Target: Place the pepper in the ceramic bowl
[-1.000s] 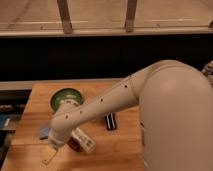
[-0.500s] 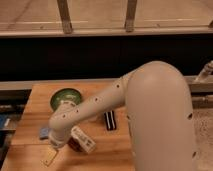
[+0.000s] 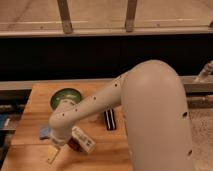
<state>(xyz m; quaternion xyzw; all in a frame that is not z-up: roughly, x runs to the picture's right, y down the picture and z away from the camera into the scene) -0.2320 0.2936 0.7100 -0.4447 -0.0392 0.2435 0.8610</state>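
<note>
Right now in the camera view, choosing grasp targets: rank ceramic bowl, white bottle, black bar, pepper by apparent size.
ceramic bowl, partly behind the arm
white bottle
black bar, nearly matches the bottle, unsure
pepper, mostly hidden
The gripper hangs open over the table's front-left.

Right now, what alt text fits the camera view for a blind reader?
A white robot arm reaches over a wooden table, its open gripper low near the front edge beside a white bottle and dark red pepper. A green ceramic bowl sits farther back.
</note>
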